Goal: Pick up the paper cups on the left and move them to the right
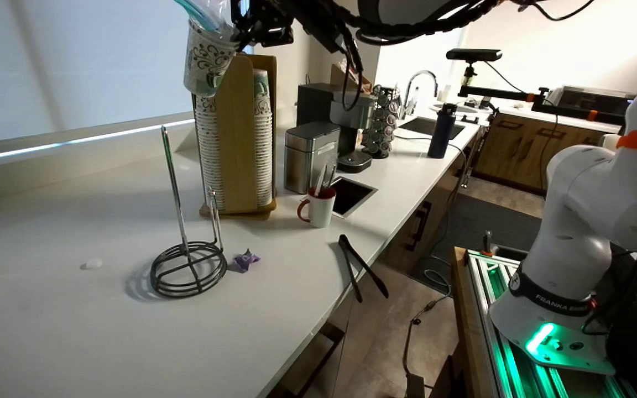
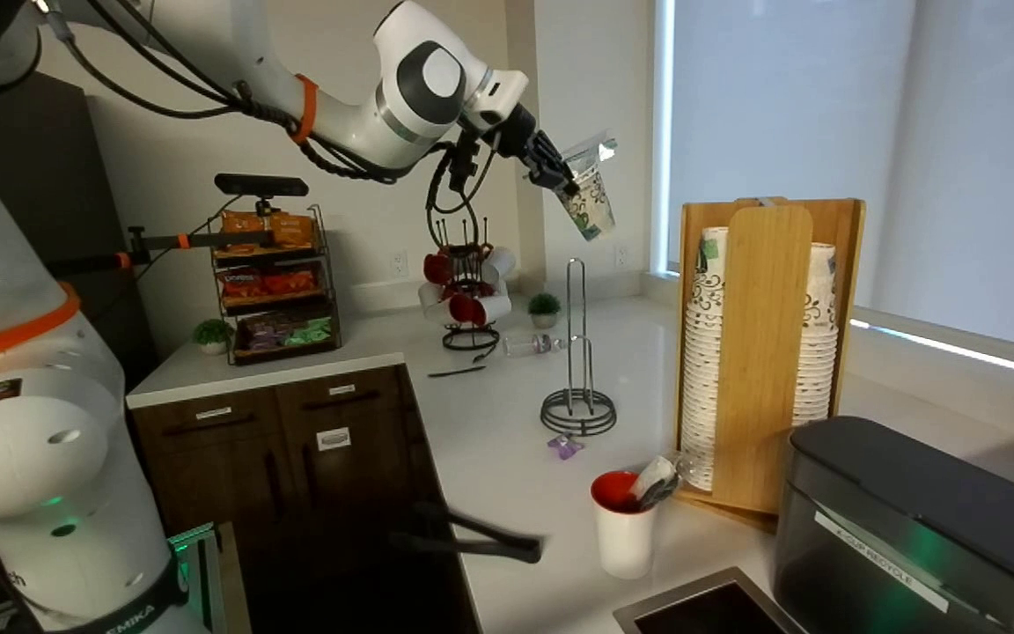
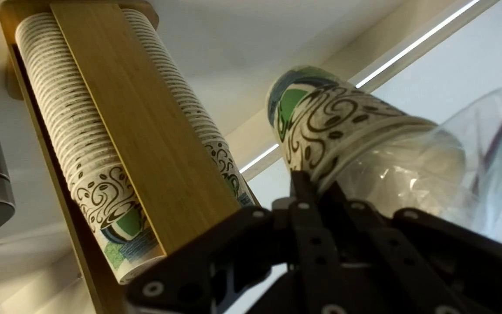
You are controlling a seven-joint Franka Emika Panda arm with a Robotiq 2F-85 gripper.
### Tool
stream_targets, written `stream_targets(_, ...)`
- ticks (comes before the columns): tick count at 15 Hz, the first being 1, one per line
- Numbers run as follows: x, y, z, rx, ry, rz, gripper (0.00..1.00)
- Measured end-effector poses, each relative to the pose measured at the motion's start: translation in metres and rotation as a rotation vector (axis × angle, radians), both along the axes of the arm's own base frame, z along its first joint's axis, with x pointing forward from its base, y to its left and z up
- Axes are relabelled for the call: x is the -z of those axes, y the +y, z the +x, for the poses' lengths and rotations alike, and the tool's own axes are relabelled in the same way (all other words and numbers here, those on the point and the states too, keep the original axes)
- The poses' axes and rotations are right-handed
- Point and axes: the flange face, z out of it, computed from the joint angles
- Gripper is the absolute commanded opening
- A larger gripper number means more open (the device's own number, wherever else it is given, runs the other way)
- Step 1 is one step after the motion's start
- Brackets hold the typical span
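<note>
- Up in the air, the gripper point(image 3: 318, 183) is clamped on the paper cups point(image 3: 334, 117), its fingers pinching them at the rim; how many are nested there I can't tell from here.
- The paper cups hang over the counter point(image 1: 130, 342), mouth upward and tilted, showing brown swirls and a green-and-blue print; in both exterior views they appear higher than the wire stand point(image 1: 184, 243).
- Clear plastic wrap point(image 3: 490, 152) pokes out of their mouth, crinkled and catching the light.
- They are apart from the wooden dispenser point(image 2: 762, 352), which stands upright with two tall stacks point(image 2: 702, 396) of similar cups, bases up, one each side of its front panel.
- A crumpled purple thing point(image 1: 246, 260) lies just beside the wire stand's ring base, and a small white thing point(image 1: 94, 264) lies farther off.
- Near the dispenser sits a white mug point(image 1: 319, 210), red inside and on the handle, with something stuck in it; I can't make out quite what.
- Black tongs point(image 1: 376, 282) reach out past the counter's edge.
- Behind the mug, in an exterior view, come a metal bin point(image 1: 312, 157), a coffee machine point(image 1: 340, 110), a pod rack point(image 1: 383, 121) and a dark blue bottle point(image 1: 442, 132).
- Farther back, in an exterior view, I see a snack rack point(image 2: 274, 282), a mug tree point(image 2: 469, 291) and two small potted plants point(image 2: 545, 306); a clear bottle point(image 2: 529, 344) lies on its side.
- The white arm point(image 2: 340, 132), banded in orange, stretches over from its base point(image 1: 551, 309), which glows green.
</note>
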Motion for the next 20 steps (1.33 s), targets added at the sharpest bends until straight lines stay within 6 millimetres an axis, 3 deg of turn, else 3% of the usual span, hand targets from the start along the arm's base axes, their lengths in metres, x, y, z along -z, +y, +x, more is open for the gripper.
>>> stream_targets(3,-0.004,-0.019,0.002,0.039,-0.009,0.011,0.02)
stream_targets(6,-0.002,-0.053,0.003,0.096,0.0,0.002,0.02)
stream_targets(11,0.036,-0.114,-0.006,0.173,0.139,-0.087,0.02)
stream_targets(12,0.047,-0.119,-0.009,0.176,0.17,-0.099,0.02)
stream_targets(13,0.057,-0.122,-0.012,0.175,0.198,-0.105,0.1)
stream_targets(15,0.07,-0.121,-0.016,0.174,0.231,-0.106,0.1)
stream_targets(16,0.072,-0.12,-0.017,0.172,0.238,-0.107,0.1)
stream_targets(17,0.072,-0.119,-0.018,0.171,0.24,-0.107,0.02)
stream_targets(20,0.072,-0.118,-0.018,0.171,0.241,-0.111,0.02)
